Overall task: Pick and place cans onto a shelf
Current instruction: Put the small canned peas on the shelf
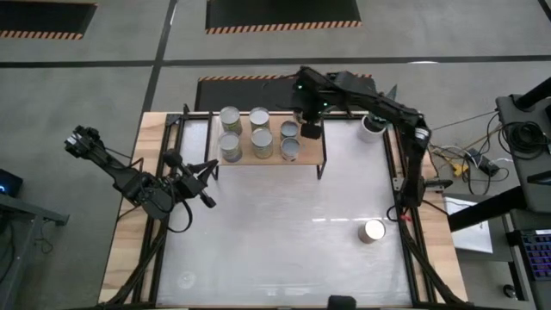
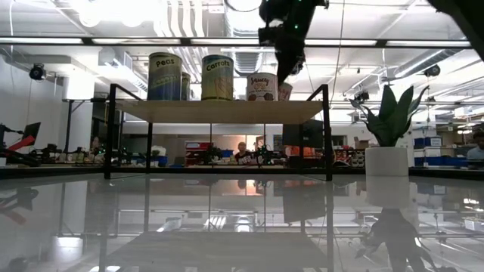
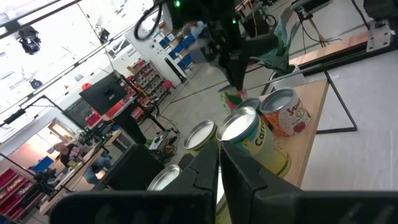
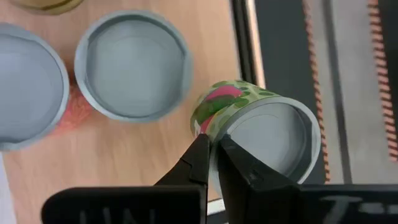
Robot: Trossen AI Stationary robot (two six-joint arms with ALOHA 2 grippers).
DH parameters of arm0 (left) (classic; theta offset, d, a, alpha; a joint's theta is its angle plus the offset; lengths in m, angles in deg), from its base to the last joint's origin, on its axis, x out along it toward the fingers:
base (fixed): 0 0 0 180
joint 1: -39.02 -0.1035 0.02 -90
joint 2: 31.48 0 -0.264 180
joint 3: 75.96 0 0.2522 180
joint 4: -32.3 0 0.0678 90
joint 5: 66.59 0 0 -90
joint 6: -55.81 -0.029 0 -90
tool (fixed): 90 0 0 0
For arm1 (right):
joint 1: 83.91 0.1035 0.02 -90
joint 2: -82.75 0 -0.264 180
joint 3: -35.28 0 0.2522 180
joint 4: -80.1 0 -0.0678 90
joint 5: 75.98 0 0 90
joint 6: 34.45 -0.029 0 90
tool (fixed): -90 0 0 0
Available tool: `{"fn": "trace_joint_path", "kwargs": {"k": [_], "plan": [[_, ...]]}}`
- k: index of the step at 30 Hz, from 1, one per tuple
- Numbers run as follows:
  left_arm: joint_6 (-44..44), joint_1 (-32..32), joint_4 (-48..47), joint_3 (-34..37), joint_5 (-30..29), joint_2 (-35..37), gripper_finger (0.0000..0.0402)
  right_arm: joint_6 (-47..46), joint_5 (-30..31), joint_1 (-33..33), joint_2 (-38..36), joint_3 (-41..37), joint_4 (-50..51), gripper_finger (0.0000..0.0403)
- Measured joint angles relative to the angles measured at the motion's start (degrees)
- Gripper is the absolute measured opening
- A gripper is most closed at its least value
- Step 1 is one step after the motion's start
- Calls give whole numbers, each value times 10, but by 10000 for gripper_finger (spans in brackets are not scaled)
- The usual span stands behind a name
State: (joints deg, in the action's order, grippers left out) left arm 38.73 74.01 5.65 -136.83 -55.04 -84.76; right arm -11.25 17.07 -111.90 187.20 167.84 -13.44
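Right gripper [image 1: 310, 131] over shelf [image 1: 269, 158] right end, jaws nearly closed pinching rim of green-pink can [image 4: 261, 127] at back-right corner, axis tilted | left gripper [image 1: 209, 182] parked near table's left edge, jaws closed, empty | lone can [image 1: 373, 231] near table's right edge, closer to right arm
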Motion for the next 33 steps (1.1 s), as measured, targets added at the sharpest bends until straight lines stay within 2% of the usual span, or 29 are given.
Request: {"fn": "trace_joint_path", "kwargs": {"k": [4, 9, 18, 25, 28, 33], "plan": [[0, 0, 0, 0, 0, 0, 0, -1, -1, 1, 31, 33, 24, 9], [1, 0, 0, 0, 0, 0, 0, -13, 0, 3, 46, 38, 24, 11], [2, 0, 0, 0, 0, 0, 0, -30, 0, 3, 47, 38, 19, 59], [2, 0, 0, 0, 0, 0, 0, -33, 0, 3, 17, 37, 35, 84], [2, 0, 0, 0, 0, 0, 0, -34, 13, 3, 1, 37, 57, 80], [2, 0, 0, 0, 0, 0, 0, -49, 28, -14, -3, 29, 77, 41]]}}
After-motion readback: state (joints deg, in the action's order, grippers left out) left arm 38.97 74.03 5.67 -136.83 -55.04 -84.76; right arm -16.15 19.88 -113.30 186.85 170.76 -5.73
